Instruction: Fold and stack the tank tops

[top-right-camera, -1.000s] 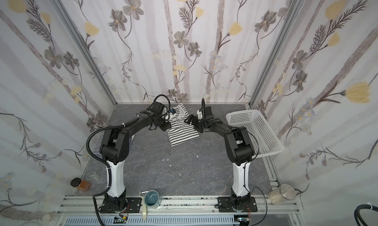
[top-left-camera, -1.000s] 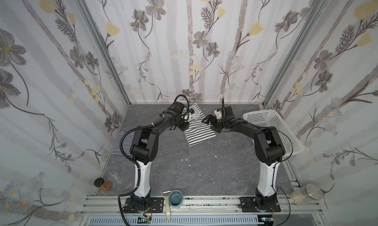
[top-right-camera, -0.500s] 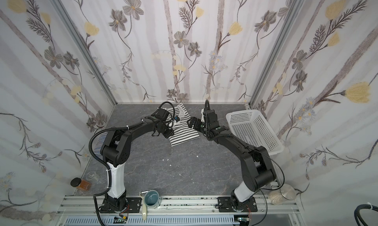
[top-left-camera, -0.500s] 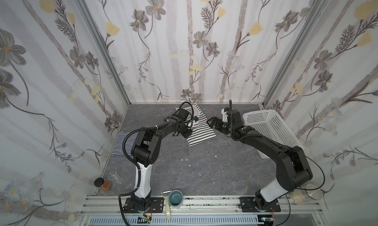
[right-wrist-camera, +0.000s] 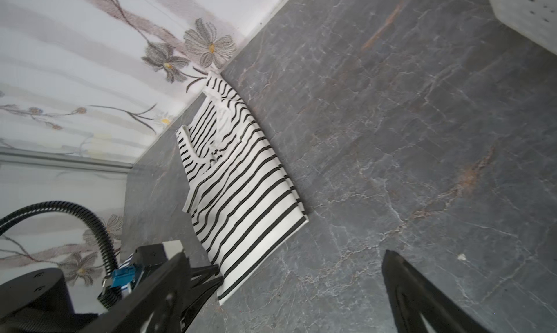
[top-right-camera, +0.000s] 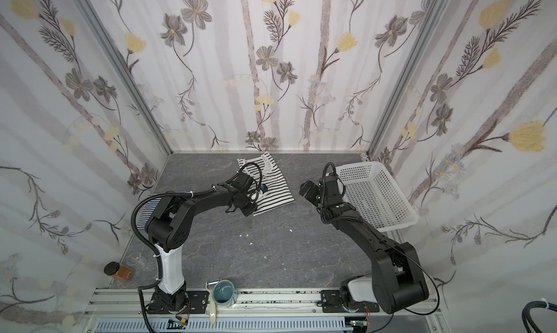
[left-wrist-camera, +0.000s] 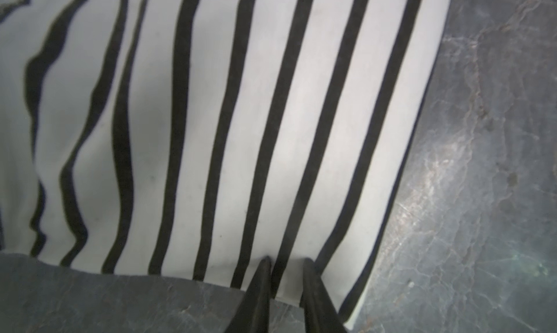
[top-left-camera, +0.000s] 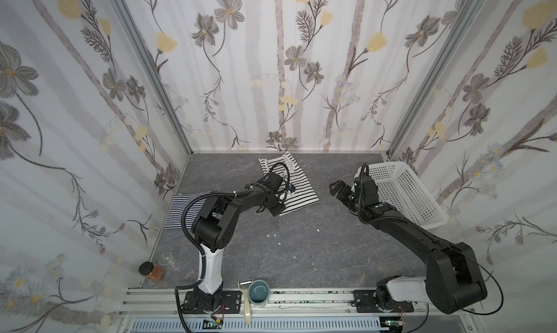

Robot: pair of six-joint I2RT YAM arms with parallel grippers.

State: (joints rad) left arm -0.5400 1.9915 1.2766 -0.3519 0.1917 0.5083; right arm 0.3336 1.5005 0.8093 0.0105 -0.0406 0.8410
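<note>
**A:** So, where is the white top (top-left-camera: 301,189)?

**B:** Flat on the desk (top-left-camera: 301,250), well apart from the basket (top-left-camera: 417,197), to the basket's left in both top views. Its black stripes are widely spaced. Its long edge facing the basket shows more than one layer in the right wrist view.

**A:** And the left end effector (left-wrist-camera: 286,261)?

**B:** At the long side edge, the one away from the basket. The left wrist view shows its two fingers (left-wrist-camera: 260,289) drawn close together, with a narrow strip of cloth pinched between them. The cloth puckers a little at the tips. The rest of the top rests on the desk.

**A:** The right end effector (top-left-camera: 334,187)?

**B:** Spread wide, holding nothing. It hangs above bare desk just beside the basket, between the basket and the white top, touching neither.

**A:** And the navy top (top-left-camera: 178,210)?

**B:** Farther from the basket than the white one: across the desk, at the edge opposite the basket. It lies as a flat rectangle, and the left arm hides part of it in both top views.

**A:** Do the two tops touch?

**B:** No, they are well apart; the white one lies between the navy one and the basket.
</note>
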